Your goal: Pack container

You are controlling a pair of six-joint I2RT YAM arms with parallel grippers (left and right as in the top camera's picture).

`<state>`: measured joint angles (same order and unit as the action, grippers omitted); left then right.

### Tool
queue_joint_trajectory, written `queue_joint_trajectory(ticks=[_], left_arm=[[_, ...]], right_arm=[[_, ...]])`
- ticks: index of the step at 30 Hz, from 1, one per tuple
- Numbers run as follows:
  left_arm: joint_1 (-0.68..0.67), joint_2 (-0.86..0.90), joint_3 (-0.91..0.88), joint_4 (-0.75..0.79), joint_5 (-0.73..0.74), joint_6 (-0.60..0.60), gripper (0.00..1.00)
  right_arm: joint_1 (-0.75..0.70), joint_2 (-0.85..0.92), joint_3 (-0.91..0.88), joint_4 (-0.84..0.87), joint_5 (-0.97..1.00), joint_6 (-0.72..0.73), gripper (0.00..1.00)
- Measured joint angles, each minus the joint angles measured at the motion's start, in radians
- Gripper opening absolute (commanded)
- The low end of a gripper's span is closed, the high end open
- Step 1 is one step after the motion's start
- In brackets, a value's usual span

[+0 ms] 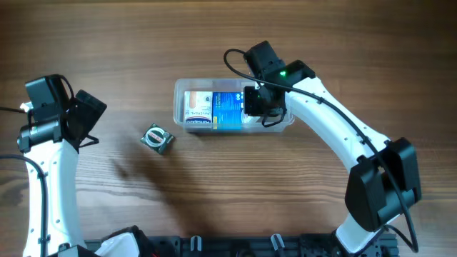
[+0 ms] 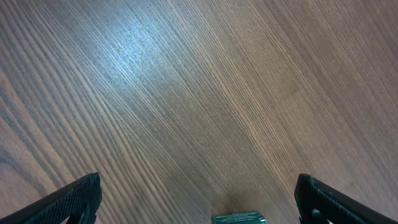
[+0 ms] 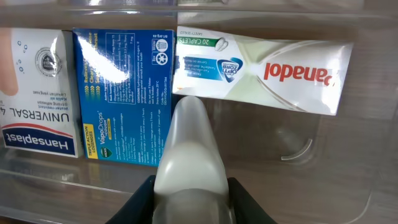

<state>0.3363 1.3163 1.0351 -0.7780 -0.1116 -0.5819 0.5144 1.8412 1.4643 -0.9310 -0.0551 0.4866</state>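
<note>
Bkgd: brown wood-grain tabletop point(image 1: 107, 43), matt finish, fine straight grain, fills most of left wrist & overhead views. Overhead: grain runs side to side across the whole frame, lighting even. Left wrist view: grain runs diagonally. Pale bluish glare patch point(image 2: 134, 46) on the wood ahead & to the left of the left gripper point(image 2: 198, 186); wood darker twd frame corners. Faint soft shadow point(image 1: 121, 168) on the wood right of that gripper. Black rail point(image 1: 285, 246) along near table edge.

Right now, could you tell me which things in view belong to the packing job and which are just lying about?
Job: container; inside it, Hansaplast box, blue VapoDrops box, Panadol box.
Lying about: small green box, loose on the table, probably next to pack.
</note>
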Motion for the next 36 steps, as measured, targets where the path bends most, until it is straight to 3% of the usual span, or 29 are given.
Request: queue_joint_trajectory(ticks=[2, 36], left_arm=[[0.0, 0.0, 0.0, 0.0, 0.0, 0.0, 1.0], [0.0, 0.0, 0.0, 0.0, 0.0, 0.0, 1.0]], right_arm=[[0.0, 0.0, 0.0, 0.0, 0.0, 0.0, 0.04], [0.0, 0.042, 0.0, 0.0, -0.022, 0.026, 0.04]])
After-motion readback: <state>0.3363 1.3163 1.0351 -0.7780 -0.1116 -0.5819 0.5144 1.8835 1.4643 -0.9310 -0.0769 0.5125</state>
